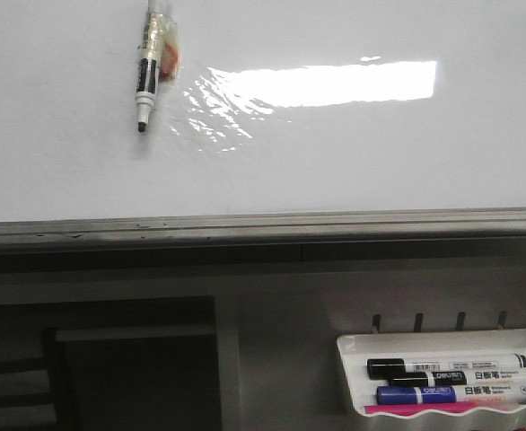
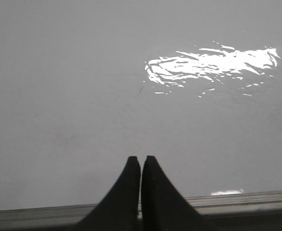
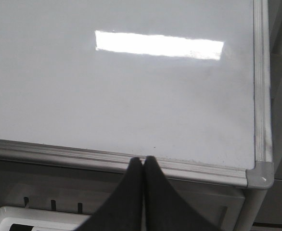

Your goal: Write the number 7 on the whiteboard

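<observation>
Whiteboard [image 1: 353,162] fills upper front view, grey edge strip along its lower side, glare bar at 1 o'clock. No 7 strokes visible on board. Marker [image 1: 146,76] hangs taped at 11 o'clock, tip down against board. Tray [image 1: 353,346] with markers at 5 o'clock, below board. Left end effector [image 2: 141,161] fingers together, empty, poised over board near strip. Right end effector [image 3: 143,161] fingers together, empty, over strip, near board corner.

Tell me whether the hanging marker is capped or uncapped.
Uncapped: the hanging marker shows a bare dark tip pointing down against the whiteboard.
</observation>
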